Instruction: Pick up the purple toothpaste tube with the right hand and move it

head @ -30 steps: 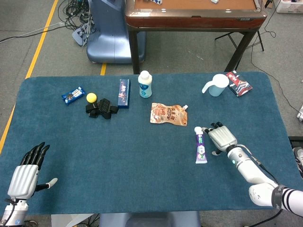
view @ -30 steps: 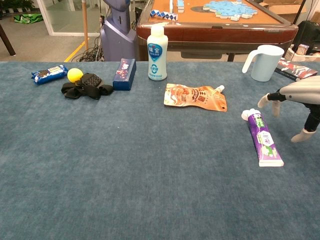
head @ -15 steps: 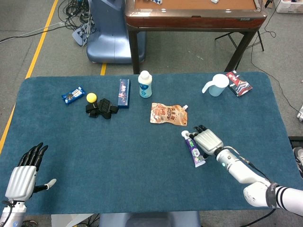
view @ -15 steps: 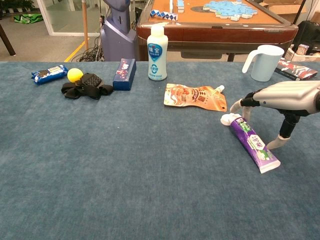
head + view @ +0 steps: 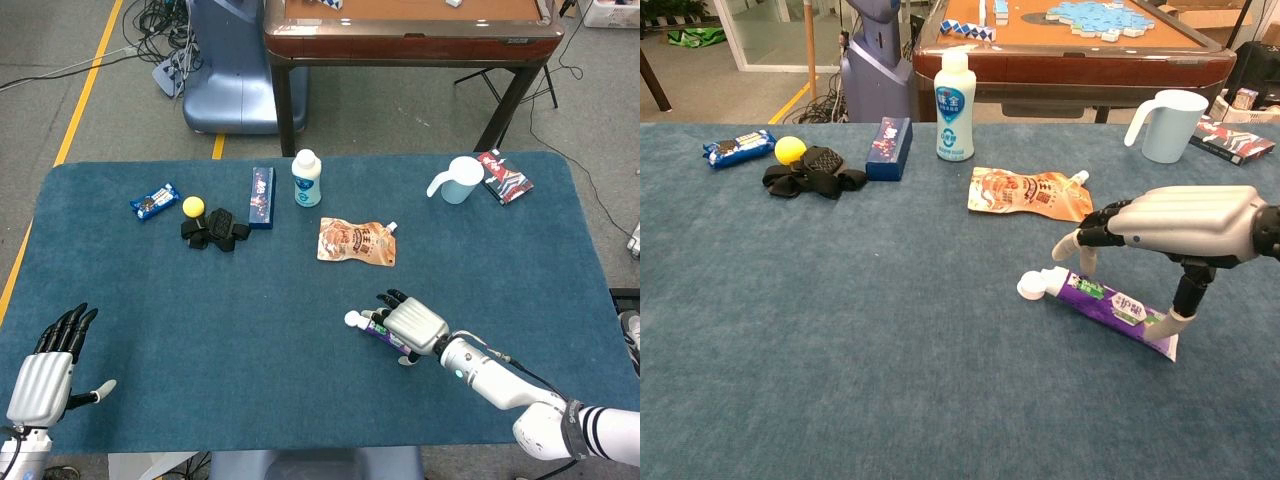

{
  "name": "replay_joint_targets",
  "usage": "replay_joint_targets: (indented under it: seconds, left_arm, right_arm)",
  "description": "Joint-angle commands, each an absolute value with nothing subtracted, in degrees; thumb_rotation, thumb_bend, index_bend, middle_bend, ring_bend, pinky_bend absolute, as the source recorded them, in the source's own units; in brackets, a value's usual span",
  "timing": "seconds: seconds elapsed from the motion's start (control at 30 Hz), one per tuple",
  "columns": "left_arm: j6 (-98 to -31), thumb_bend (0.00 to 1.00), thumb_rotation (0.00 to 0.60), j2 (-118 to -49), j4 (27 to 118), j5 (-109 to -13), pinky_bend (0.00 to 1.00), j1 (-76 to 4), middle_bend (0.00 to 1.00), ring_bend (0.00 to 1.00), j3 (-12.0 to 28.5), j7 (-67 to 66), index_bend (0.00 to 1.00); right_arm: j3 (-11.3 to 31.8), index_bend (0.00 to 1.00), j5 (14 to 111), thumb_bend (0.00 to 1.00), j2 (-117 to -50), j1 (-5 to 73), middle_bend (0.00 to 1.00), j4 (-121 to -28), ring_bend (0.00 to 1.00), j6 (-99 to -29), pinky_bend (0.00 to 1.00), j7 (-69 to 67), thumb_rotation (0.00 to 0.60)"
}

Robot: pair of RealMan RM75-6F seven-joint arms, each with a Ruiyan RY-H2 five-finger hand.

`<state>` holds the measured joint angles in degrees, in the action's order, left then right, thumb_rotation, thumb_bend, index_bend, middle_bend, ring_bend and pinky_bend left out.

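The purple toothpaste tube (image 5: 372, 324) (image 5: 1105, 303) lies on the blue table top, right of centre about midway from front to back, with its white cap pointing left. My right hand (image 5: 412, 325) (image 5: 1185, 222) arches over it. Its fingers come down on the far side near the cap, and the thumb presses the flat tail end on the near side, but the tube is not gripped between them. In the head view most of the tube shows beside the hand. My left hand (image 5: 42, 370) hovers at the front left corner with fingers straight and apart, holding nothing. The chest view does not show it.
An orange pouch (image 5: 357, 241) (image 5: 1030, 193) lies just behind the tube. Further back stand a white bottle (image 5: 306, 178) and a pale blue mug (image 5: 458, 180), with a red packet (image 5: 503, 176) beside the mug. At the back left are a blue box (image 5: 262, 196), a black bundle (image 5: 213, 229), a yellow ball (image 5: 192, 206) and a snack pack (image 5: 154, 201).
My right hand stayed open over the tube and moved left and toward the front edge with it. The tube turned from lengthwise to crosswise. The left hand hardly moved.
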<state>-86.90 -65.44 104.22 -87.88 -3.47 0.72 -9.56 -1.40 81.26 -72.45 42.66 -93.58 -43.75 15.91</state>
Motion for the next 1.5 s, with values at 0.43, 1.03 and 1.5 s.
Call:
replay_joint_targets:
  seconds: [0.43,1.03,1.5]
  left_arm:
    - [-86.35,0.0,0.6,-65.47,102.96,-88.08,0.07,-3.69,0.0,0.0,0.65,-7.76,0.0]
    - [-86.42,0.0,0.6,-64.78,102.41,-88.51,0.07,-3.43,0.0,0.0,0.33,-5.59,0.0]
    - [-86.24,0.0,0.6,-64.21,103.26,-88.56,0.07,-3.39,0.0,0.0,0.2,-5.63,0.0]
  right_arm:
    - [0.02,0.13,61.67,0.0,-80.71,40.76,0.3,-96.93,0.08,-53.01,0.07,47.16,0.6]
    - [-0.96,0.13,56.09,0.0,-86.78,42.88,0.3,-97.48,0.08,-59.25,0.07,57.22,0.6]
    - [0.76,0.13,53.94,0.0,-89.24,44.02,0.3,-89.84,0.08,-60.67,0.07,58.53,0.6]
